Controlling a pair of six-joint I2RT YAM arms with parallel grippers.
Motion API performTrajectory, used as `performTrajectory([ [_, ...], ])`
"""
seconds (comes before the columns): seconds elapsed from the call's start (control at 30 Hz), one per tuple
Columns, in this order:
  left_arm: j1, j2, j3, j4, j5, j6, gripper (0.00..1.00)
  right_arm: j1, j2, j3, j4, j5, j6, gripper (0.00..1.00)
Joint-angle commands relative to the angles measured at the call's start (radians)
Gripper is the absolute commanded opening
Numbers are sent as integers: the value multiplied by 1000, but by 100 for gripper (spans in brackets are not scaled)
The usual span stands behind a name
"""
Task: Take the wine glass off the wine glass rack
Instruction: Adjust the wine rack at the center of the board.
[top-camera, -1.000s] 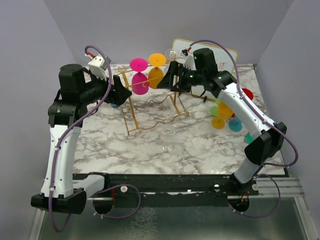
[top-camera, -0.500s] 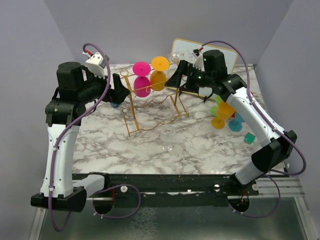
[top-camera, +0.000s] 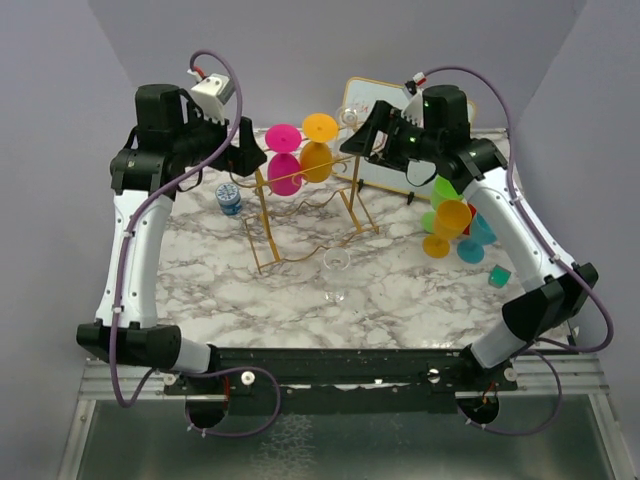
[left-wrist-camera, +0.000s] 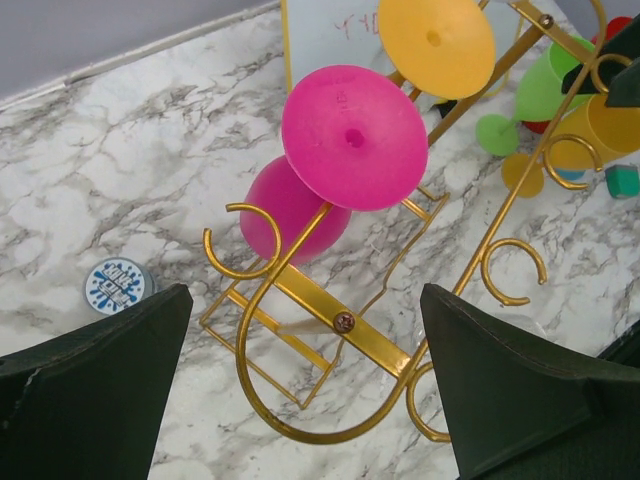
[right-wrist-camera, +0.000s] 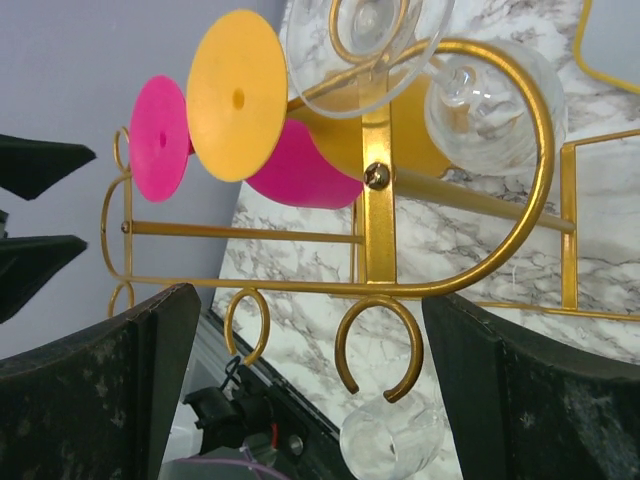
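Nearest the arm bases, a loose glass (top-camera: 338, 262), clear, sits on the marble table (top-camera: 400, 290), apparently upright and well apart from both grippers. Behind it stands the rack (left-wrist-camera: 310, 303), with a small blue-lidded pot (top-camera: 229, 198) beside its left foot.

At the rack's top, the left gripper (left-wrist-camera: 305, 295) and right gripper (right-wrist-camera: 310, 295) face each other from either end. Both have their jaws spread wide and hold nothing.

Three glasses hang upside down by their feet, stems between the rails. The pink glass (left-wrist-camera: 355, 135) is nearest the left gripper, the orange glass (left-wrist-camera: 435, 45) is in the middle, and a clear glass (right-wrist-camera: 490, 95) is at the right end.

Handling, as a judgement:
- The coloured glasses look like plastic: light, stiff and smooth, so liable to slip in a loose pinch.
- The clear glass's material cannot be told, so it is best treated as fragile.
- The stem, or the bowl just under the rails, offers the best hold.
- The foot is wider than the rail gap, so a glass must slide out lengthwise rather than be pulled down.
- The thin-wire rack looks light enough to shift or tip under a drag.

Farther right stands a cluster of coloured glasses (top-camera: 450, 222). A whiteboard (top-camera: 372, 100) leans at the back.
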Motion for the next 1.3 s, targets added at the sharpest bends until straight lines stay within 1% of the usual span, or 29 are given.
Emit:
performTrajectory([
  [0.0, -1, 29, 22, -18, 65, 55, 99, -21, 48, 75, -38, -24, -34, 100],
  [0.17, -1, 20, -64, -16, 117, 71, 98, -21, 121, 145, -59, -116, -98, 100],
  [0.27, -1, -14, -116, -9, 176, 70, 97, -20, 169, 206, -98, -174, -131, 100],
  [0.33, -1, -44, -157, 5, 189, 82, 96, -16, 196, 238, -115, -196, -140, 100],
  [0.5, -1, -108, -192, 7, 164, 84, 90, 4, 207, 251, -113, -199, -139, 100],
  [0.63, -1, -152, -209, 7, 156, 62, 89, 10, 224, 260, -101, -212, -132, 100],
  [0.93, -1, -206, -260, 6, 155, 9, 89, 24, 342, 424, -166, -231, -152, 100],
  [1.03, -1, -218, -267, 7, 120, -2, 89, 25, 353, 440, -192, -217, -166, 100],
  [1.13, -1, -225, -258, -1, 48, -10, 94, 24, 329, 408, -195, -158, -174, 100],
  [1.27, -1, -215, -216, -15, -53, -13, 97, 22, 266, 338, -166, -68, -166, 100],
])
